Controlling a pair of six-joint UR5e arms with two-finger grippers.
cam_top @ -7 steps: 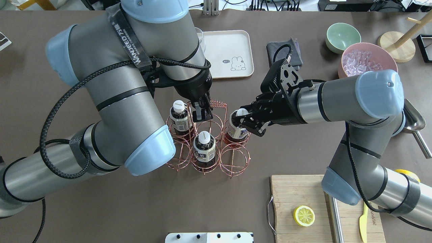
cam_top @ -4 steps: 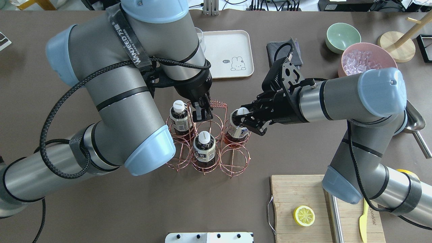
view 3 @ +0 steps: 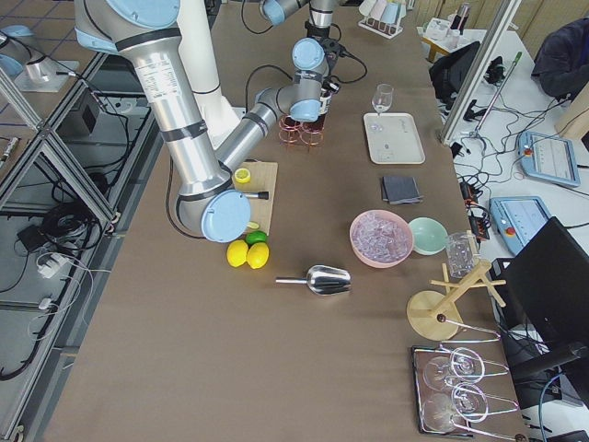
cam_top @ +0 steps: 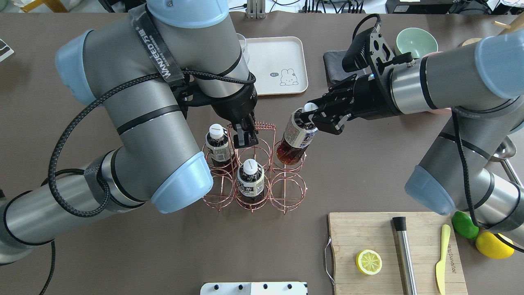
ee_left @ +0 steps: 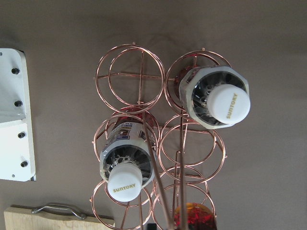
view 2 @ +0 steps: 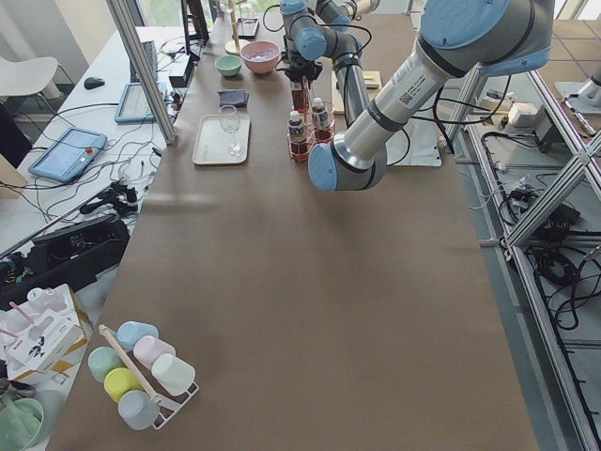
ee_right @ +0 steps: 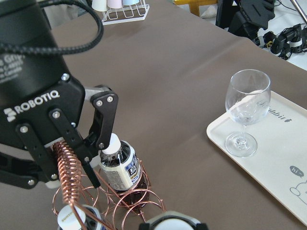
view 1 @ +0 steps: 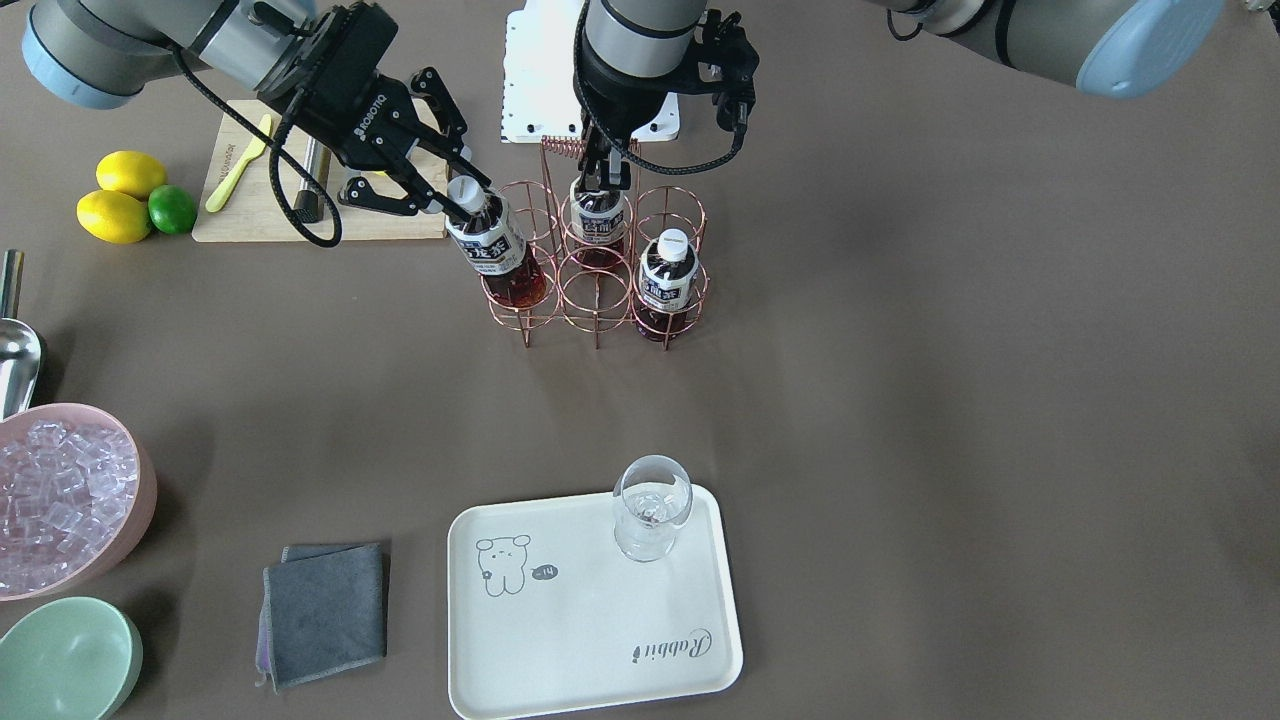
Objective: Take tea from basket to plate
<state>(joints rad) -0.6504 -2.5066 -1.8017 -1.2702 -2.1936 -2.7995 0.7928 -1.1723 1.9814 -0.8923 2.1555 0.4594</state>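
Clamping tilted tea (cam_top: 298, 135), right fingers (cam_top: 323, 123); at basket (cam_top: 262, 125)

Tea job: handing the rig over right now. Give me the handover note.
Right gripper: shut on the neck of a small white-capped bottle of dark reddish-brown tea.
Left gripper: shut on the coiled handle of the copper wire basket, apparently steadying it.
Tea bottle: tilted and partly lifted, with its base at the ring of its corner cell. Two matching bottles sit upright in their cells.
Cream rectangular plate: holds only a clear wine glass.
Done: grasp, lift begun.
Left: clear the ring, carry the bottle to the plate, set it down away from the glass, release.
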